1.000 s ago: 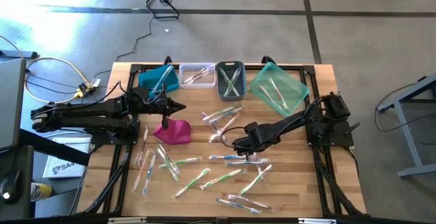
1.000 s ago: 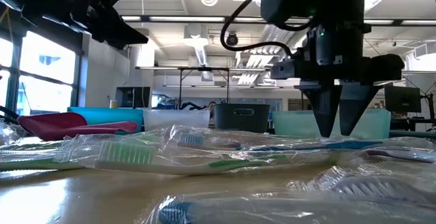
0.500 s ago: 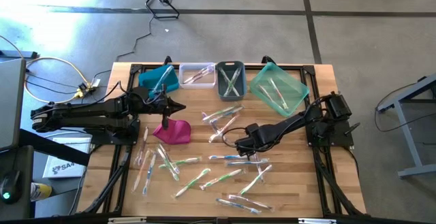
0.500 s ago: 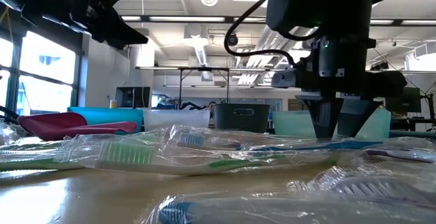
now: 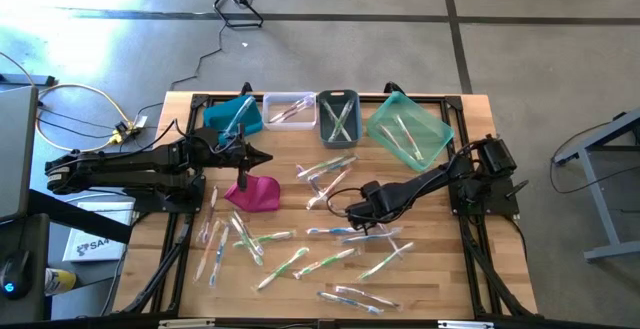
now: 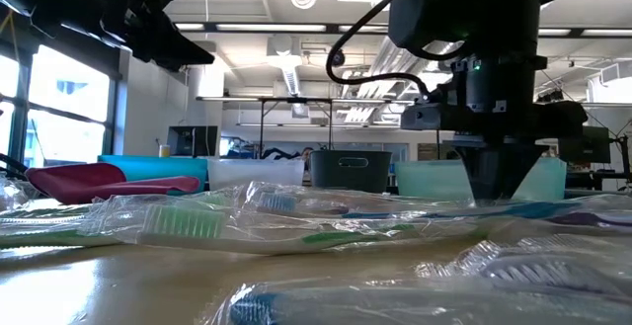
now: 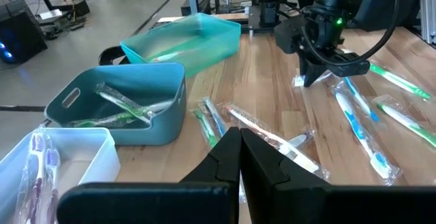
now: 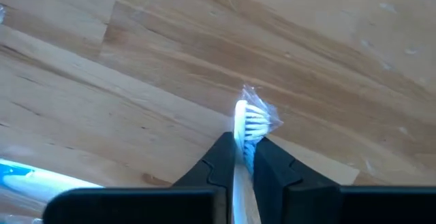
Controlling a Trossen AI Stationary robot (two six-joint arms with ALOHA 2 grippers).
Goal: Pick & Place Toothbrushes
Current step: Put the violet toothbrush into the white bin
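Pale wooden slatted table (image 5: 300, 164) on grey concrete floor; open workshop with ceiling lights beyond. Along far edge — tilted blue plastic bin (image 5: 233, 114), clear bin (image 5: 289, 108), grey bin (image 5: 338, 116), wide teal bin (image 5: 410, 127), all holding wrapped brushes. Magenta pouch-like thing (image 5: 254, 193) near left arm. Wrapped thin plastic toothbrushes (image 5: 300, 259) scattered over table middle and near side. Right gripper (image 5: 350, 212) low at table centre, fingers (image 8: 218, 159) pinched on blue-and-white wrapped toothbrush (image 8: 246, 125), bristle end poking out — just above the wood. Left gripper (image 7: 240, 142) closed, nothing held, raised beside blue bin.
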